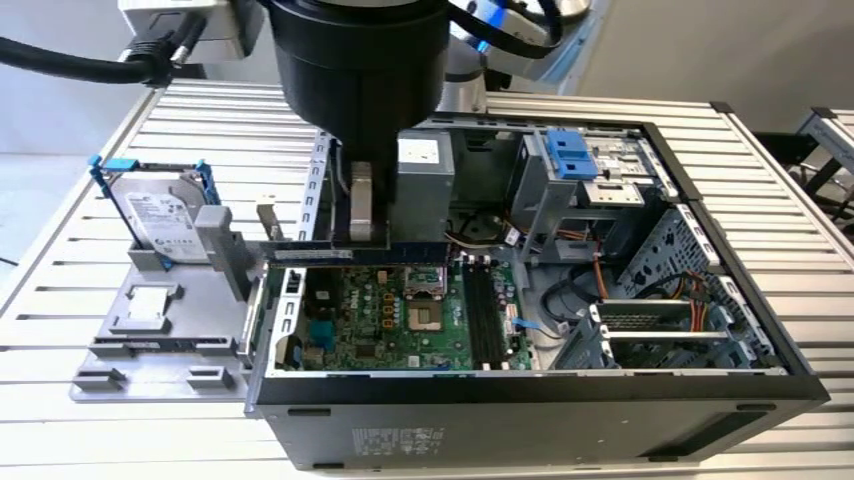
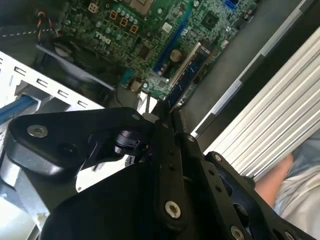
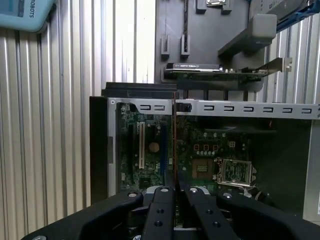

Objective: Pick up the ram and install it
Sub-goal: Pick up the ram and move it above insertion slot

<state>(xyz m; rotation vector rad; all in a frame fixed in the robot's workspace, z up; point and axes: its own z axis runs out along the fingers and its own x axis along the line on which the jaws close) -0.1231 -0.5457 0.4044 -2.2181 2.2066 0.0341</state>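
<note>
The ram (image 1: pixel 350 252) is a thin dark stick with a pale label strip. It hangs level over the far edge of the motherboard (image 1: pixel 360 315) in the open computer case (image 1: pixel 534 385). My gripper (image 1: pixel 358 232) comes straight down from the black arm and is shut on the stick's upper edge. In the second wrist view the ram (image 2: pixel 187 70) juts out from between the closed black fingers (image 2: pixel 167 150) toward the board. In the first wrist view the ram (image 3: pixel 173 145) shows edge-on as a thin line above the gripper (image 3: pixel 173 190). The long black slots (image 1: pixel 483 312) lie toward the exterior view's right of the stick.
A silver hard drive in a blue bracket (image 1: pixel 160 215) stands in a grey fixture (image 1: pixel 147 345) at the exterior view's left. An expansion card (image 3: pixel 215 71) rests on that fixture. A blue drive cage (image 1: pixel 574 155) and cables (image 1: pixel 641 290) fill the case's right. A person's arm (image 2: pixel 277 187) is beside the table.
</note>
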